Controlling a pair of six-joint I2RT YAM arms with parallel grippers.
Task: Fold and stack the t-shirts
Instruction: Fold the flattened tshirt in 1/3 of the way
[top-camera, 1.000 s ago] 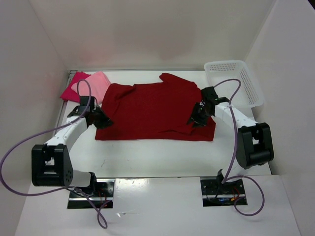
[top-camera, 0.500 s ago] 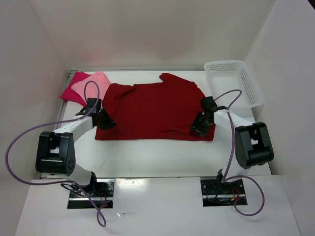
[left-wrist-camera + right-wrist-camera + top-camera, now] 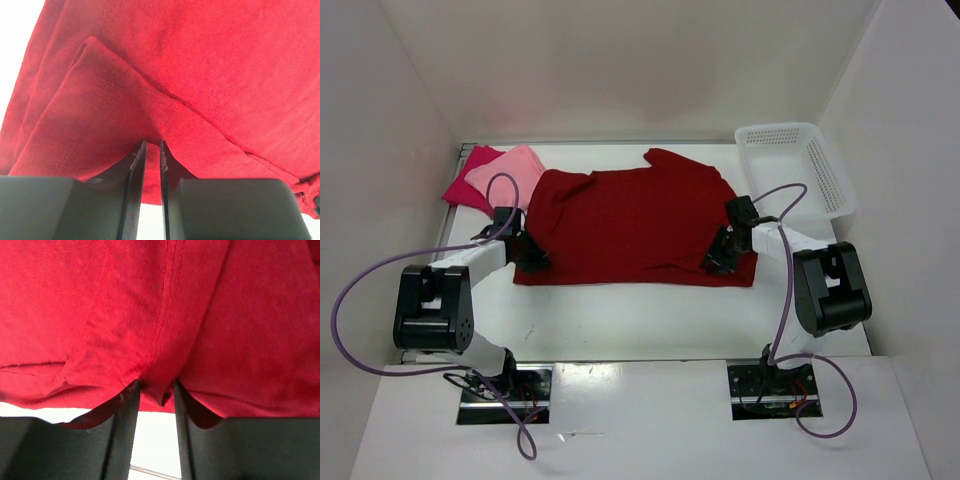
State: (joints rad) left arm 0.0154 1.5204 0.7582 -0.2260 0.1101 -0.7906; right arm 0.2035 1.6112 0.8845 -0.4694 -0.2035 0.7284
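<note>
Walls [image 3: 620,70], plain white, box in the white table [image 3: 620,320]; left jaws, nearly closed, rest on the dark red t-shirt [image 3: 635,225]; right jaws, wider, straddle its fold.

White table [image 3: 620,318], dark red shirt [image 3: 635,225], crimson shirt [image 3: 460,186], pink shirt [image 3: 508,168], basket [image 3: 790,165]

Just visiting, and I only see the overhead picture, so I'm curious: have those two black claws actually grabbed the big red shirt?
Observer: The left wrist camera shows the left gripper nearly closed, resting on the dark red t-shirt.
Visitor: And the other one?
Observer: On its own camera the right gripper stands wider, a fold of cloth dipping between its fingers; whether it clamps, I cannot tell.
Visitor: Is the cloth flat there?
Observer: No; beside the left gripper a flap lies folded over the shirt.
</note>
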